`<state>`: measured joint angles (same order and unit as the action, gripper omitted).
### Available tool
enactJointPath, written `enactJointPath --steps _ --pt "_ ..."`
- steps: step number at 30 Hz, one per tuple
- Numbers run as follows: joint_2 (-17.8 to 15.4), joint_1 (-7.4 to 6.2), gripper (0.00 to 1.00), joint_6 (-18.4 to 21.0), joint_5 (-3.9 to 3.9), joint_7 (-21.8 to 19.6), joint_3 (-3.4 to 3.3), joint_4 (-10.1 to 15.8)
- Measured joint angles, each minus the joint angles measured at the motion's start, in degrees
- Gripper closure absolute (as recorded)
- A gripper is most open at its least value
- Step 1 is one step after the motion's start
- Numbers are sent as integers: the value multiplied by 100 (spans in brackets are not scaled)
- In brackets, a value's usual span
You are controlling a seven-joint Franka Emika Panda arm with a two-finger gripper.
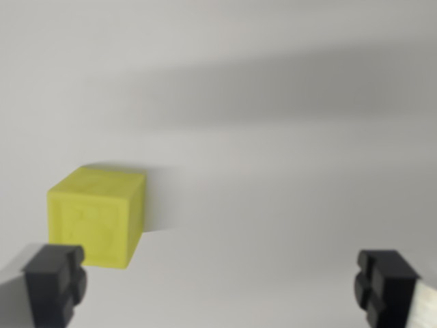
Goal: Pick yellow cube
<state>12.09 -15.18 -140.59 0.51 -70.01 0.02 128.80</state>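
Your gripper (pixel 222 287) is spread wide and empty — the cube (pixel 95 215) sits at nine o'clock, just past the left finger (pixel 54 283). It's off-centre, so you'd likely shift toward nine before closing.

1 yellow cube (pixel 97 216) sits at the lower left of the frame; 2 black fingertips (pixel 54 281) show along the bottom edge.
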Motion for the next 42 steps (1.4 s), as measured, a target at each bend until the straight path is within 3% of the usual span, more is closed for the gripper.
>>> enactJointPath --steps 21,42 --pt "594 -566 0 -727 -12 -904 -2 119" --pt "1312 -1124 0 -1348 -33 -1807 -5 16"
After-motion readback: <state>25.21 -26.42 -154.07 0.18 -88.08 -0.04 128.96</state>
